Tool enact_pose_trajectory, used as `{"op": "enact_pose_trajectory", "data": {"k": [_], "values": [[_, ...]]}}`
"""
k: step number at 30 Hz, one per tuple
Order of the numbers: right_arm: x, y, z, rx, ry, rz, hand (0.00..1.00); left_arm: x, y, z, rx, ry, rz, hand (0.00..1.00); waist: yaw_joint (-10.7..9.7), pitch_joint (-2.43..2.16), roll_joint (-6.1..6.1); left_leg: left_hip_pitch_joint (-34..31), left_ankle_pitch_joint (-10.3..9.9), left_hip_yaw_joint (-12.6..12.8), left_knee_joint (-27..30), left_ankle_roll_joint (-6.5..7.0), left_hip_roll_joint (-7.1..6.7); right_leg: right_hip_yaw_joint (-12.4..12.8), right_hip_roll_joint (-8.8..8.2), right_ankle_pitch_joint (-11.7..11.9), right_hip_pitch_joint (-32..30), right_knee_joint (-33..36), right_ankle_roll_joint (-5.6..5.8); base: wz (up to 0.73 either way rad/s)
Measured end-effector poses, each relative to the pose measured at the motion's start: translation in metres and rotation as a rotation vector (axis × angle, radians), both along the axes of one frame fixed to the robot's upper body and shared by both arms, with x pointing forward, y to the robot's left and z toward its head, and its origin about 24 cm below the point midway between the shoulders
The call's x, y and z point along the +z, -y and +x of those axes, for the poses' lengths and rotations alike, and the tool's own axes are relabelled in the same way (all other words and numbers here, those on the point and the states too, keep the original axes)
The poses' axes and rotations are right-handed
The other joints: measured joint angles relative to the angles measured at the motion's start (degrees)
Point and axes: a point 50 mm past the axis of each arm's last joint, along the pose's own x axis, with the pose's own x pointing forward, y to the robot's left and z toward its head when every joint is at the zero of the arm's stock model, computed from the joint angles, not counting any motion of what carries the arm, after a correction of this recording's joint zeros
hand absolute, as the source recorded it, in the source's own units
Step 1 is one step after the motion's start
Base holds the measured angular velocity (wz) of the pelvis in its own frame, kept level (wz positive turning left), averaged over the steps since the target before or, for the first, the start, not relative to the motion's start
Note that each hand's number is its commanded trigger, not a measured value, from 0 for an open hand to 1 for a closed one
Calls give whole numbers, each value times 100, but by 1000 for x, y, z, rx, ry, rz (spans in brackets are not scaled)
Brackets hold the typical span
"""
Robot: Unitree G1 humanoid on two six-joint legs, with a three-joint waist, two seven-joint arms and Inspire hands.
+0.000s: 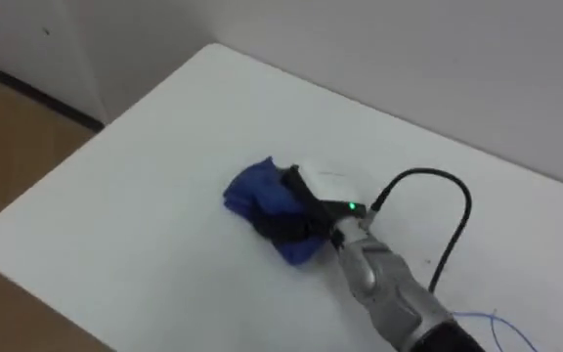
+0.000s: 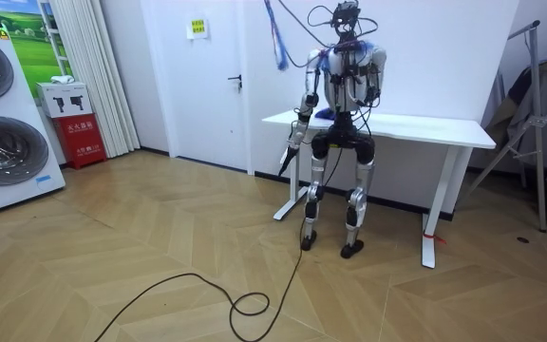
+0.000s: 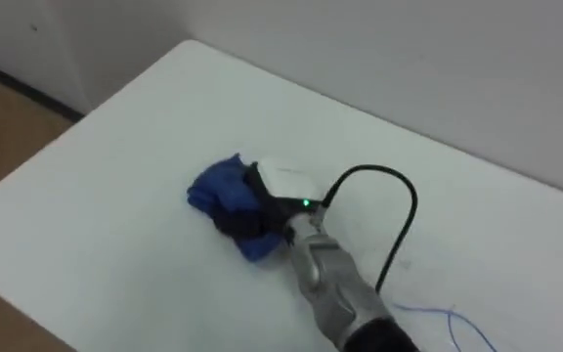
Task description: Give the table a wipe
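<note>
Cloth [image 1: 252, 193]: blue, bunched into a lump, lying on the white table [image 1: 135, 205] towards its left end and well clear of the edges. I note the right hand [image 1: 323, 188] set on the cloth's right side. Its dark fingers [image 1: 283, 227] are curled down over the folds and grip them, and blue fabric shows on both sides of them. The right arm comes in from the lower right. A thin blue strand [image 1: 497, 323] lies on the tabletop beside that arm, apart from the cloth. In the room view I see the robot standing upright against the table's long edge, towards the table's left end. Its left hand [image 2: 287, 160] hangs low beside the table corner.
</note>
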Motion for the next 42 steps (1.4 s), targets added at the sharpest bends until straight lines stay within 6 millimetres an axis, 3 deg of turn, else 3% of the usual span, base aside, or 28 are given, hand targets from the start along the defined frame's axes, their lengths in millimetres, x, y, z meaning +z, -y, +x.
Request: {"op": "enact_pose_trajectory", "data": {"k": [2, 4, 5, 7, 8, 10, 13, 16, 19, 21, 24, 26, 27, 28, 29, 31, 33, 34, 36, 38, 39, 42], "values": [[-13, 29, -20, -101, 14, 5, 100, 2, -6, -1, 22, 12, 21, 0, -138, -46, -28, 21, -23, -13, 12, 28, -37, 75, -25, -68, 53, -15, 55, 10], [-24, 82, -53, -295, 54, -15, 100, 4, -13, -6, 24, -3, 51, 0, -346, -62, -10, 78, -20, 19, 14, 62, -91, 128, -65, -71, 83, -4, 115, -7], [-26, 95, -62, -350, 63, -31, 100, 5, -16, -7, 29, -5, 60, 0, -429, -76, -13, 74, -20, 19, 16, 76, -101, 129, -74, -62, 86, -3, 128, -7], [-32, 141, -98, -582, 76, -80, 100, 9, -27, -12, 87, 4, 107, 0, -710, -163, -26, 75, -35, 46, 16, 114, -127, 211, -78, -6, 75, -4, 114, -10], [-34, 149, -106, -633, 77, -88, 100, 10, -29, -13, 99, 6, 118, 0, -798, -193, -30, 73, -39, 47, 17, 121, -129, 220, -79, -3, 76, -2, 111, -4], [-38, 180, -134, -818, 75, -117, 100, 14, -36, -12, 112, 25, 146, 0, -1160, -249, -50, 98, -61, 55, 30, 144, -131, 309, -77, -6, 108, 10, 115, 6], [-36, 214, -158, -988, 50, -150, 100, 16, -39, -7, 107, 60, 164, 0, -1454, -273, -67, 84, -113, 90, 92, 155, -129, 456, -67, -10, 90, 29, 120, -5], [-37, 238, -189, -1162, 5, -167, 100, 18, -42, -5, 101, 93, 194, 0, -1543, -314, -147, 99, -145, 103, 123, 156, -128, 512, -67, -14, 104, 91, 124, -9], [-38, 250, -218, -1286, -50, -191, 100, 19, -44, -11, 105, 84, 205, 0, -1591, -330, -234, 191, -169, 96, 131, 155, -121, 541, -61, -12, 194, 96, 123, -1], [-37, 255, -223, -1319, -73, -202, 100, 18, -42, -17, 108, 62, 201, 0, -1623, -330, -233, 241, -206, 89, 145, 149, -117, 552, -56, -10, 240, 101, 119, -8], [-35, 255, -204, -1302, -79, -186, 100, 16, -38, -21, 119, 48, 181, 0, -1516, -306, -192, 320, -222, 260, 131, 116, -77, 698, -28, 17, 199, 154, 82, -27], [-33, 251, -184, -1278, -80, -170, 100, 13, -32, -21, 112, 37, 154, 0, -1472, -284, -158, 370, -221, 395, 114, 108, -53, 846, -2, 30, 151, 204, 62, -49], [-32, 244, -164, -1226, -83, -163, 100, 10, -27, -15, 93, 40, 136, 0, -1342, -248, -122, 370, -222, 570, 112, 97, -6, 969, 27, 60, 37, 267, 24, -68], [-28, 228, -136, -1104, -74, -159, 100, 8, -23, -7, 69, 44, 119, 0, -1233, -179, -91, 347, -218, 601, 112, 91, -1, 1069, 66, 104, -76, 299, -22, -81], [-26, 217, -121, -1029, -69, -151, 100, 7, -22, -1, 58, 52, 110, 0, -1128, -157, -72, 326, -219, 597, 112, 93, -2, 1073, 91, 144, -151, 301, -50, -86], [-14, 147, -55, -634, -9, -138, 100, 6, -18, 15, 19, 73, 99, 0, -956, -42, -66, 191, -212, 439, 137, 97, -2, 1061, 190, 221, -348, 283, -140, -50], [-3, 107, -22, -421, 21, -130, 100, 5, -11, 35, -15, 115, 78, 0, -864, -6, -71, 64, -140, 323, 125, 48, 2, 1053, 222, 189, -432, 259, -162, 27], [2, 92, -10, -335, 34, -131, 100, 5, -5, 40, -29, 136, 67, 0, -730, -9, -42, 52, -110, 255, 83, 50, 2, 966, 215, 165, -414, 240, -176, 44], [4, 82, -5, -292, 34, -117, 100, 6, -5, 34, -27, 139, 67, 0, -607, -28, -21, 60, -69, 88, 16, 67, -4, 823, 210, 128, -329, 167, -171, 49], [-2, 85, -15, -303, 18, -114, 100, 7, -7, 18, -13, 104, 78, 0, -594, -59, -51, 87, -66, -45, -14, 68, -21, 688, 193, 71, -250, 131, -136, 47], [-6, 89, -23, -316, 29, -106, 100, 7, -8, 0, 4, 57, 82, 0, -705, -61, -45, 104, -64, -84, 5, 72, -47, 560, 168, 49, -124, 52, -102, 49], [-15, 116, -45, -427, 86, -111, 100, 8, -10, -16, 37, 20, 92, 0, -968, -54, -69, 45, -6, -84, 20, 132, -124, 402, 55, 9, -59, 47, -41, 56]]}}
